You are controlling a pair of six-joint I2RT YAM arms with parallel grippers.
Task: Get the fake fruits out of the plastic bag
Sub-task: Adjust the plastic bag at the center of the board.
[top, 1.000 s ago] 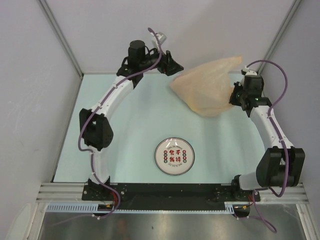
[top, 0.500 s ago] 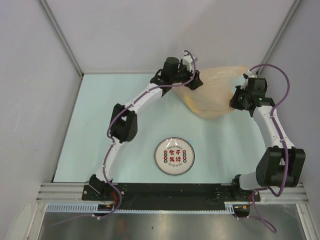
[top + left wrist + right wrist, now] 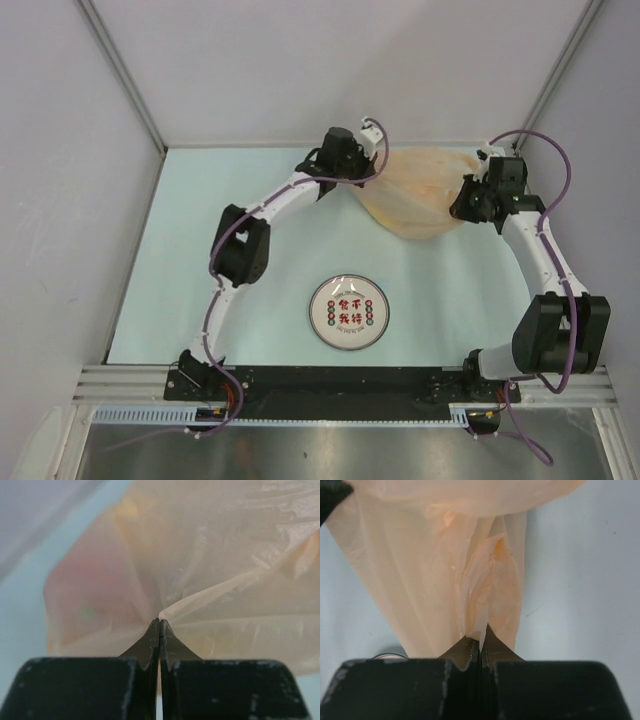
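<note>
The pale-orange plastic bag [image 3: 415,195] lies crumpled at the back right of the table, stretched between both arms. My left gripper [image 3: 373,176] is shut on a pinched fold at the bag's left edge [image 3: 200,605]. My right gripper [image 3: 462,207] is shut on a strip of the bag's film [image 3: 485,595] at its right side. The fake fruits show only as blurred red and yellow patches [image 3: 82,595] through the film in the left wrist view; I cannot tell one from another. None lies outside the bag.
A round white plate [image 3: 316,313] with red characters sits near the table's front middle; its rim also peeks in the right wrist view [image 3: 387,655]. Grey walls close in the back and both sides.
The left arm came down to the bag, and its open gripper closed on the bag's left edge. The bag's raised top came down. The right gripper kept its hold.
</note>
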